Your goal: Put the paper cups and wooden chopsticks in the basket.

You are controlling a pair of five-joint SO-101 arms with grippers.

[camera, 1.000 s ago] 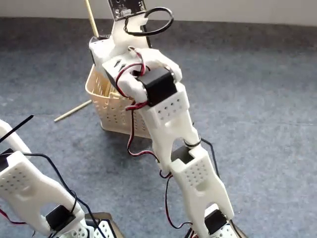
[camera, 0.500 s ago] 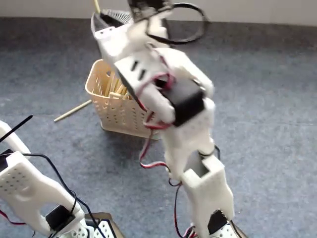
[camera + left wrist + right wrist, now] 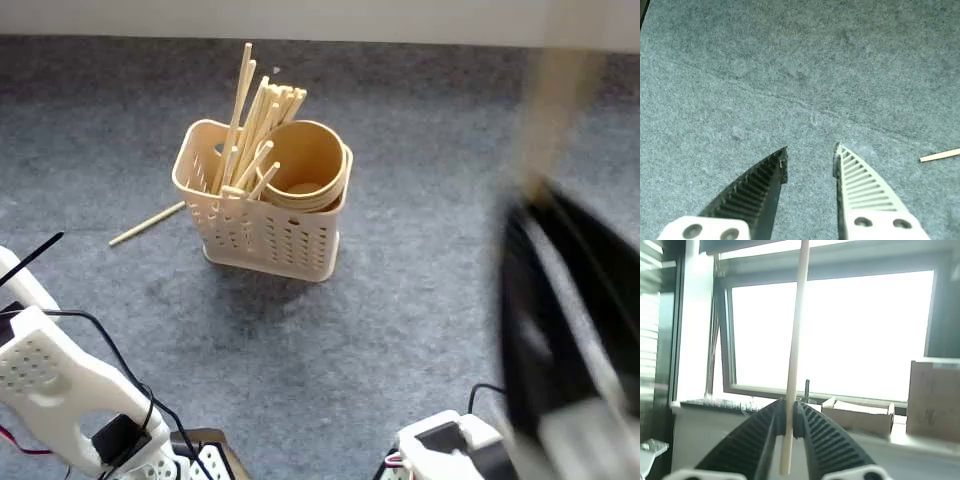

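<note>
**A:** How did the basket look?

**B:** The basket was pale cream plastic with rows of small holes in its walls, and it stood upright on the grey, felt-like tabletop. Tan paper cups sat nested in one side of it, mouths up. A bundle of wooden chopsticks leaned in the other side, with the tips well above the rim

**A:** Was anything lying outside it?

**B:** A loose chopstick lay flat on the tabletop, one end close to the basket's wall. I could not tell whether it touched. The left wrist view caught one end of it at the edge of the picture

**A:** And the claws?

**B:** The left claw was spread with nothing between its jaws, over bare tabletop. The right claw was pressed together on a single chopstick. It was lifted high and faced a bright window. The stick ran long past the tips, and a short end showed between the jaws. In the high view the right arm was a dark blur along the right edge

**A:** How much room was there around the basket?

**B:** Open tabletop lay in front of the basket and on both sides. The tabletop's far edge ran not far behind it. The left arm sat at the near corner, well apart from the basket
</note>
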